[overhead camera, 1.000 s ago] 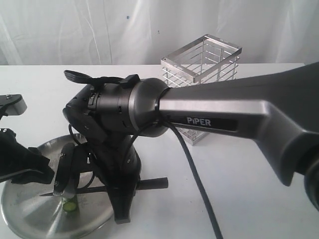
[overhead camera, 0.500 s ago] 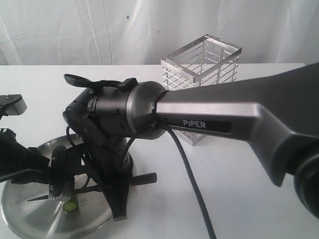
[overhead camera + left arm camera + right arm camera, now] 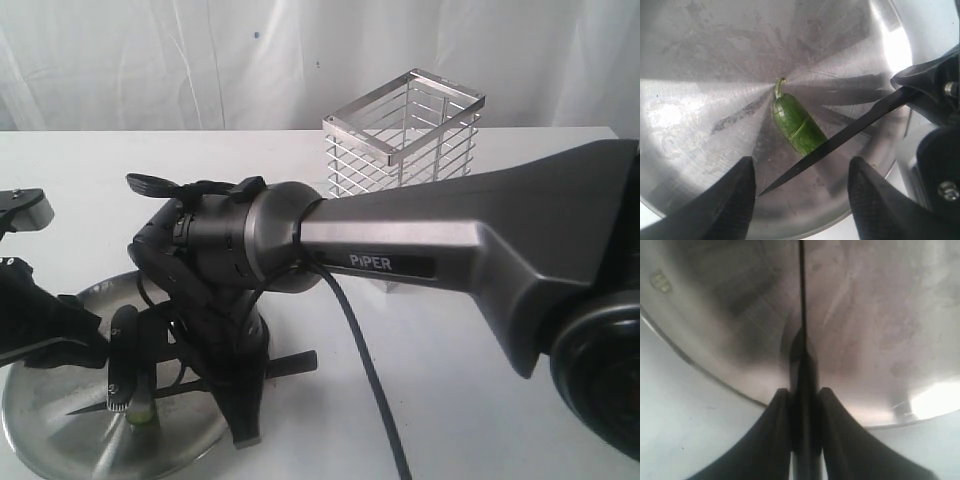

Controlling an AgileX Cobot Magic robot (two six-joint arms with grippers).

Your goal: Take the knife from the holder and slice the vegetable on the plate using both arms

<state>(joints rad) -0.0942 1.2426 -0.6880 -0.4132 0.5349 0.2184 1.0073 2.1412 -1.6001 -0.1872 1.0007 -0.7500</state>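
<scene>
The right gripper (image 3: 804, 395) is clamping the knife (image 3: 840, 140), its blade lying across the long axis of the vegetable (image 3: 797, 125) at the stemless end; the left gripper (image 3: 801, 172) is hanging wide-spread above.

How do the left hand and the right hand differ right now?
The left hand stands open and empty; the right hand is shut on the knife by its handle. The left hand hangs above the vegetable; the right hand sits at the plate rim. Both are black.
</scene>
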